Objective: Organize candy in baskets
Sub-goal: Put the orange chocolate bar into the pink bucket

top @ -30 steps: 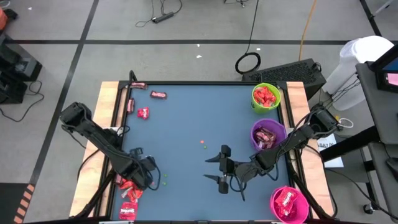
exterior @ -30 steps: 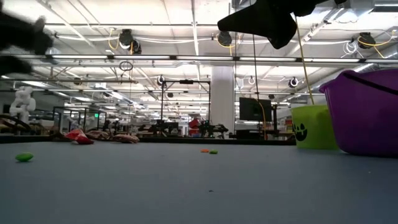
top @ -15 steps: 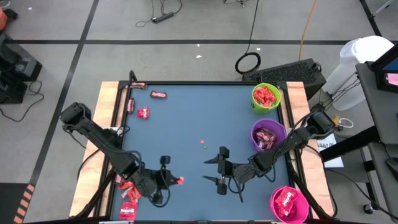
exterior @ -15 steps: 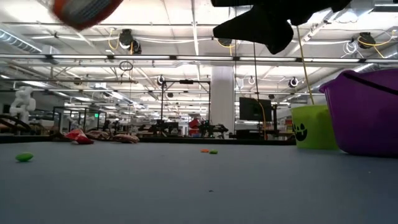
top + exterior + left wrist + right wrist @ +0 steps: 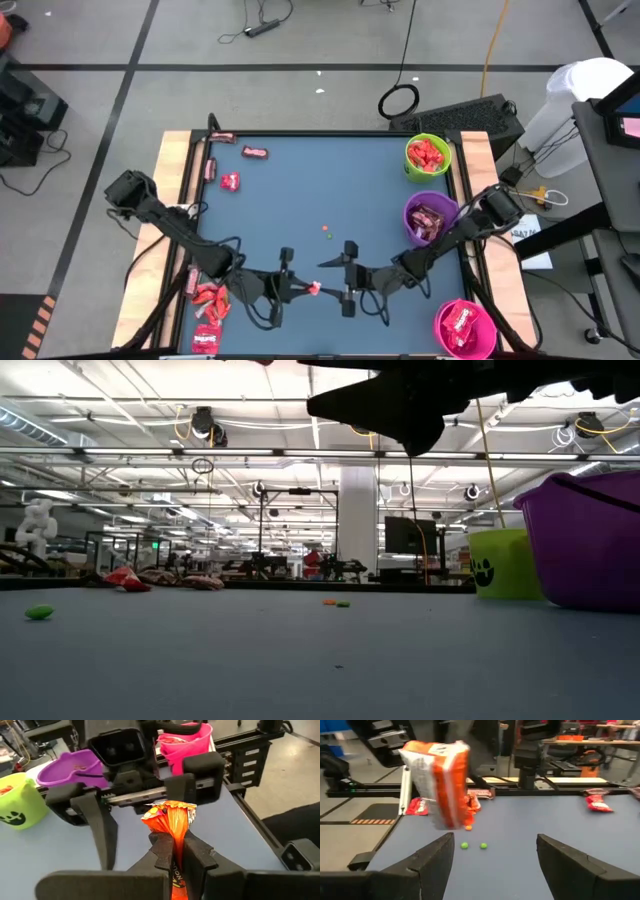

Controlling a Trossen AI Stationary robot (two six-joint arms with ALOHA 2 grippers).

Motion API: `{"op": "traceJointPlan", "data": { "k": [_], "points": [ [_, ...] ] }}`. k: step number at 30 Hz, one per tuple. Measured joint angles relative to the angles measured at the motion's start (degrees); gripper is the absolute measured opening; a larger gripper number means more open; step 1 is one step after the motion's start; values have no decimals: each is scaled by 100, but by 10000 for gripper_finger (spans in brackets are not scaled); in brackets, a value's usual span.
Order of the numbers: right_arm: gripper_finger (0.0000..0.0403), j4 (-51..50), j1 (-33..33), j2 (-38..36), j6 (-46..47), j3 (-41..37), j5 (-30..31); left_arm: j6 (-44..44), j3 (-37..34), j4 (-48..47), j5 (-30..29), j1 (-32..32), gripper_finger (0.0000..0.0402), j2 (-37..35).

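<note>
My left gripper (image 5: 172,842) is shut on an orange-red candy packet (image 5: 167,820) and holds it above the table near the front middle (image 5: 316,290). My right gripper (image 5: 495,855) faces it, open. The packet (image 5: 440,785) hangs in front of the right gripper, over one of its fingers, touching neither finger. More candy lies at the near left (image 5: 208,300) and far left (image 5: 255,153). The green basket (image 5: 428,156), purple basket (image 5: 432,218) and pink basket (image 5: 465,327) stand along the right edge, each with candy inside. My left gripper pinches the packet's rear half (image 5: 172,857) between its two fingers. The fingers come nearly level from the table's left and lie along the packet. The crimped front end (image 5: 169,807) sticks out past the fingertips, and the packet is lifted clear of the table.
Small round dots lie mid-table (image 5: 327,232), and two green ones (image 5: 464,845) lie below the left gripper. Wooden rims (image 5: 175,160) run along the table's left and right sides. The blue tabletop (image 5: 320,190) between the far-left candy and the baskets is bare.
My left gripper has risen from the candy pile at the near left with the packet. It has travelled toward the table's right, up to the right gripper, and has tipped from pointing down to nearly level. My right gripper has sunk a little and stays open.
</note>
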Motion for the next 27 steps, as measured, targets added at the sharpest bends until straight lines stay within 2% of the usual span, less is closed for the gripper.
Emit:
{"op": "traceJointPlan", "data": {
  "k": [3,11,14,22,27],
  "points": [
    [270,111,-20,21,-4,0,-248,-2,0,22,-4,91,25,2],
    [257,423,-129,21,33,8,-274,-8,-2,50,100,269,25,22],
    [222,428,-129,21,32,7,-279,-7,-2,52,101,297,25,22],
    [99,452,-127,21,-149,7,-270,-9,-2,48,169,398,25,22],
    [58,447,-122,21,-299,9,-266,-12,-2,52,305,426,34,22]
  ]
}}
